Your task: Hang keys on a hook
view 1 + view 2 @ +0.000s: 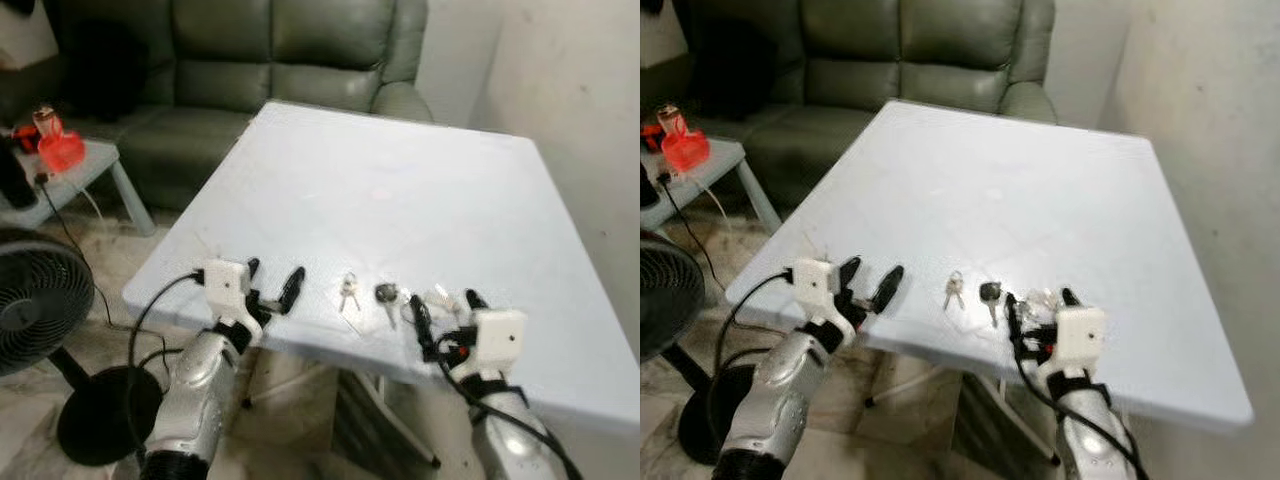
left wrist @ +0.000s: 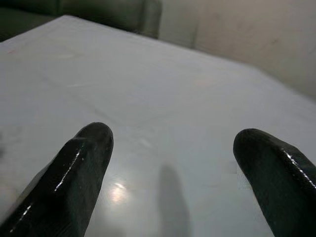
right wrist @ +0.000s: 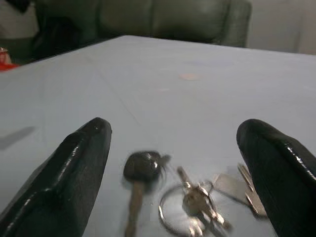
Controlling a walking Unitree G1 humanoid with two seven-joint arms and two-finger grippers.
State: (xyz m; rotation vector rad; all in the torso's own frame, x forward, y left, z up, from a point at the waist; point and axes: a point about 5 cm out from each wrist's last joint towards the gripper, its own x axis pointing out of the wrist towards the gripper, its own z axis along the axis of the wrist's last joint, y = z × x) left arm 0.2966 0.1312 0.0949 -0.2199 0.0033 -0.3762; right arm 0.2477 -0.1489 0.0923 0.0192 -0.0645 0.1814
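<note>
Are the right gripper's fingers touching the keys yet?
Apart. The right wrist view shows the right gripper open, table visible between its fingers and the keys.

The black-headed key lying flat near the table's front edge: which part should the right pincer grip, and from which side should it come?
Probably the black-headed key is best gripped by its thick black head, not the thin blade lying flat on the white table. The open right pincer is still above and to the right of it, so it could come from the front edge, low, one finger on each side of the head, keeping off the silver key ring beside it.
</note>
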